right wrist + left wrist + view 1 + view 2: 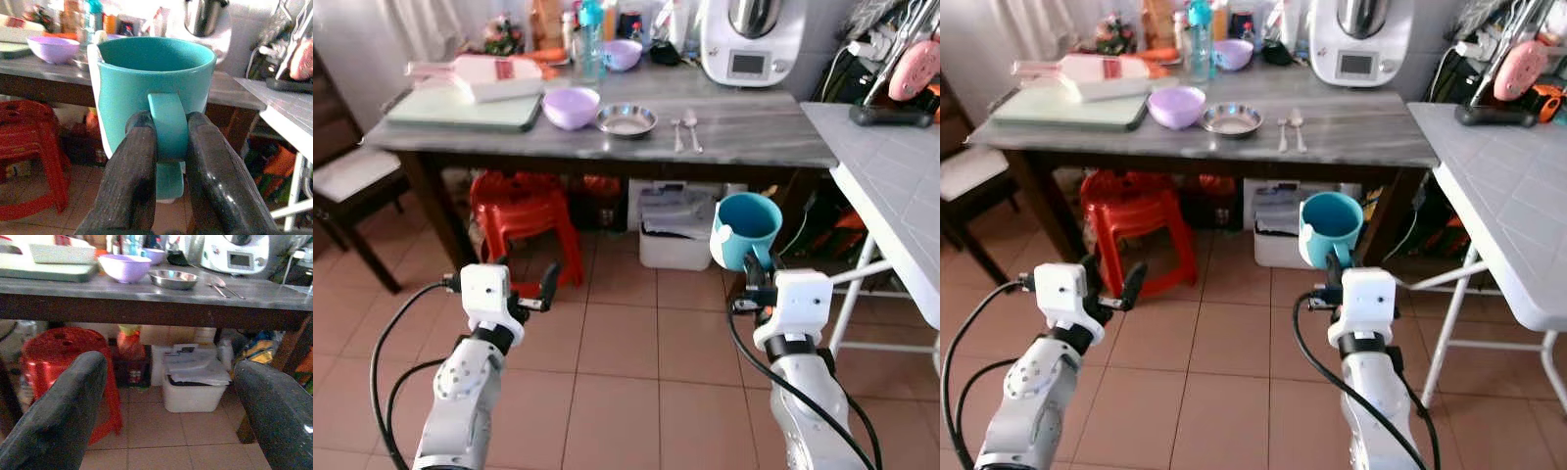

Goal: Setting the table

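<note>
The right gripper (pixel 168 161) had its two black fingers (pixel 129 181) clenched on the handle of the teal mug (pixel 747 227), one on each side, and held the mug upright in the air above the tiled floor (pixel 617 382), well short of the front edge of the counter (pixel 744 137). The left gripper (pixel 533 294) was raised at a lower height with its fingers spread apart and nothing between them. On the counter a lilac bowl (pixel 572 106), a steel dish (pixel 626 119) and a spoon and fork (pixel 685 129) lay toward the front edge, with a green board (pixel 460 110) at the left end. The grasp took only the thin handle, so the mug could swing or slip between the fingers while the robot walked; and coming in low, its rim could strike the counter's front edge. The right wrist view showed the fingers meeting the handle closely, which the head views gave only from behind. The left wrist view showed a red stool (pixel 68 362) and a white bin (pixel 193 387) under the counter.
</note>
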`<state>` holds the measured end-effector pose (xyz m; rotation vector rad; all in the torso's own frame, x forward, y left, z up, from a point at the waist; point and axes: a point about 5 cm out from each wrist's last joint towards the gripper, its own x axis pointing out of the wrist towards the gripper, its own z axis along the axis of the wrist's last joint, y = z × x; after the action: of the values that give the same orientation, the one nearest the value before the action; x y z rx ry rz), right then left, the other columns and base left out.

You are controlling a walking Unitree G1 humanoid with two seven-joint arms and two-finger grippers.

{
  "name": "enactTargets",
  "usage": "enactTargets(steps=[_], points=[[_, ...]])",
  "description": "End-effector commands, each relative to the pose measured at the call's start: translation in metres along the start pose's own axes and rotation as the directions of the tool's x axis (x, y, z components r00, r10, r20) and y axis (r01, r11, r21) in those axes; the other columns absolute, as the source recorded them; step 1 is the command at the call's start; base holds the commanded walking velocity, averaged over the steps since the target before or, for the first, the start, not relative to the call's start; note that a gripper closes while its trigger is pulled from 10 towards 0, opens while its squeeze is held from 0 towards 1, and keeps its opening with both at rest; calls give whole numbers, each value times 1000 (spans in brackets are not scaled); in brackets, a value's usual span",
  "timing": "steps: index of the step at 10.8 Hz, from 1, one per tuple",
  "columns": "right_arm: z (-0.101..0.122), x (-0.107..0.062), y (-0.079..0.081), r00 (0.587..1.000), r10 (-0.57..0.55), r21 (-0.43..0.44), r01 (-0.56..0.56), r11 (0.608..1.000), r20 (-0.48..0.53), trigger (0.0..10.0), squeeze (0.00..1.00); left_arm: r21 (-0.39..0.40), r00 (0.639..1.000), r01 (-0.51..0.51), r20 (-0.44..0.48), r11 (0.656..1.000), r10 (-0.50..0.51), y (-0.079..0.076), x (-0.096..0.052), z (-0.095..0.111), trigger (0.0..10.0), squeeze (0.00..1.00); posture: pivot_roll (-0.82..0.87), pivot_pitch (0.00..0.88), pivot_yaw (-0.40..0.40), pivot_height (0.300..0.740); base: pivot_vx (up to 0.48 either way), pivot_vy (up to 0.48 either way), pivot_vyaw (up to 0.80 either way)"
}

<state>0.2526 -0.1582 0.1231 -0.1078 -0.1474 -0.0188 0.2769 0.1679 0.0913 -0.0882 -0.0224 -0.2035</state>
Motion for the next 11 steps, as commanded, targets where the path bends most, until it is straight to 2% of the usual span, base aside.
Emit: enactTargets(steps=[1,5,11], points=[[1,2,-4,1000,-21,-3,21,1000,8,10000,0,-4,1000,22,9,1000,-22,-4,3,4,10000,0,61,21,-4,740,330,0,0],[1,1,-5,999,-33,-5,34,999,9,10000,0,-6,1000,6,12,1000,-6,-2,1,3,10000,0,59,23,-6,740,330,0,0],[2,4,-6,999,-32,-9,32,999,17,10000,0,-33,999,36,27,999,-35,-12,5,6,10000,0,56,22,-10,740,376,0,0]])
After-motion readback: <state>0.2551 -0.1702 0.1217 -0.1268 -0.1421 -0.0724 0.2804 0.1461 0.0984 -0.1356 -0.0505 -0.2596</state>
